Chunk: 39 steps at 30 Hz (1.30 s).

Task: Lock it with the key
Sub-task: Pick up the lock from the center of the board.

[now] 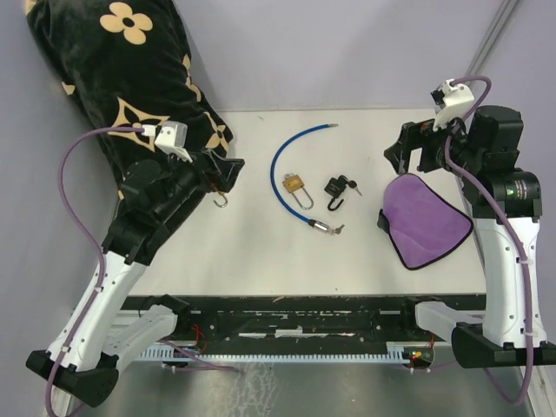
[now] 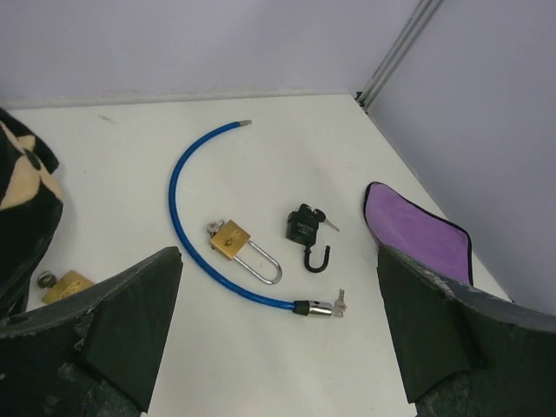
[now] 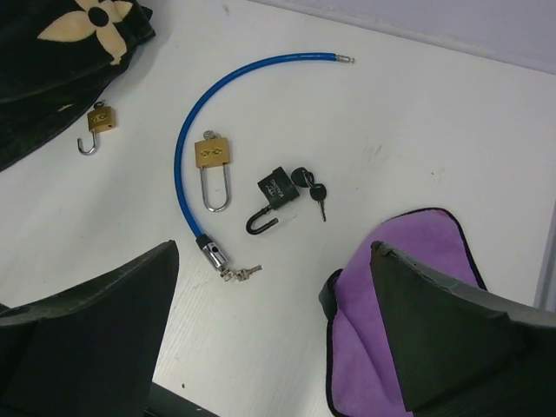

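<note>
Both arms hung above the tabletop (image 1: 261, 261) with nothing in hand. The fingers (image 2: 113, 330) of the left gripper (image 1: 221, 174) were spread wide and empty. The fingers (image 3: 452, 330) of the right gripper (image 1: 401, 155) were spread the same way, over the far edge of the purple cloth (image 1: 426, 221).

Step in hand, as judged: the first reach, with no lock touched yet. The right arm sat nearer the likely target. A sound approach would pinch the lock body across its flat faces and stay off the key ring. The other arm could then swing the shackle's free end over its hole and press it home before any turn of the key. The lock looked small and light and would probably skid on the smooth tabletop if pushed unheld.

Likely target: the black padlock (image 3: 276, 193), lying flat just left of the purple cloth and not touching it. Its shackle (image 3: 259, 224) was swung out, with the free end clear of the body, so it was unlocked. Its keys (image 3: 311, 184) lay on a small ring at the body's end. One seemed to be seated in the lock, but it was too small to be sure.

Other locks lay farther from the cloth:
- A long-shackled brass padlock (image 1: 294, 184) lay beyond the black one.
- A blue cable lock (image 1: 276, 165) curved beside it, uncoupled, with keys at its head.
- A small brass padlock (image 3: 97, 122) lay farthest off, by the patterned black cushion (image 1: 122, 69).

Which lock the task meant could not be settled for certain.
</note>
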Motion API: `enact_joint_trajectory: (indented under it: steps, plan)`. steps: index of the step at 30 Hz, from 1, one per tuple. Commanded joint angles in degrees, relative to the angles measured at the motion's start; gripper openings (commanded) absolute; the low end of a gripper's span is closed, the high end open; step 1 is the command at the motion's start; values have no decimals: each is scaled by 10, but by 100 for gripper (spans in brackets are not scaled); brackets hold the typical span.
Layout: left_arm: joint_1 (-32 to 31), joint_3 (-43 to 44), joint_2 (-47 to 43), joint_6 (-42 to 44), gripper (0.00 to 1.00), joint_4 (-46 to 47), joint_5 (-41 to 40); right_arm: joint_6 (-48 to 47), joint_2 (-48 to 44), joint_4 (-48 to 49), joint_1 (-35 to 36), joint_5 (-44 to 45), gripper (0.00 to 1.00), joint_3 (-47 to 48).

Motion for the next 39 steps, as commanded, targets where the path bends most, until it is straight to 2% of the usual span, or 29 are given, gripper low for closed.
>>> enact_joint_trajectory:
  steps: [1, 8, 12, 16, 19, 24, 28, 29, 31, 35, 39]
  plan:
    - [40, -34, -42, -46, 99, 14, 26, 17, -4, 6, -7, 11, 99, -4]
    - [97, -139, -95, -119, 99, 55, 55, 16, -6, 34, -16, -49, 99, -58]
    - [120, -207, -102, -166, 99, 83, 62, -24, -6, 68, -20, -145, 99, -121]
    - [133, -262, -84, -180, 99, 115, 64, -19, -4, 135, -23, -237, 99, -202]
    - [116, -288, -55, -168, 96, 125, 20, -31, 6, 172, -24, -281, 99, -250]
    - [-17, -242, 72, -113, 94, 56, -210, -80, 31, 167, -26, -311, 99, -285]
    - [-61, -186, 210, -64, 84, 15, -345, -87, 24, 203, -27, -325, 99, -327]
    - [-64, -171, 242, -49, 79, 11, -363, -86, 21, 212, -27, -327, 99, -337]
    - [-60, -137, 303, -21, 69, 6, -371, -89, 20, 221, -27, -329, 99, -347]
    - [-28, -76, 394, 20, 54, -1, -331, -93, 31, 220, -28, -333, 99, -346]
    - [4, -34, 437, 49, 49, 2, -303, -98, 42, 212, -28, -330, 99, -340]
